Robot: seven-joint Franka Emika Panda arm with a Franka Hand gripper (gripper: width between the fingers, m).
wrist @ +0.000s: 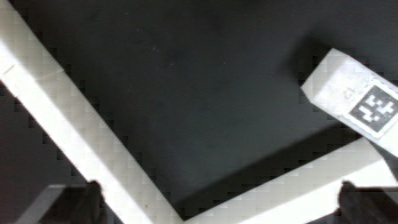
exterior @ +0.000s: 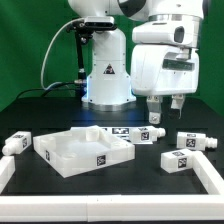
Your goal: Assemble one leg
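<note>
The jaws stood apart, holding nothing, as the gripper hung above the table; a leg lay off to one side, the white tray farther off.

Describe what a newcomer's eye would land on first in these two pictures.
The bulky white gripper hangs open and empty at the exterior view's upper right. Left of centre lies the large white tray-like part, the biggest loose piece. A small tagged leg lies just below the gripper in the picture, with three more alike scattered about.
</note>
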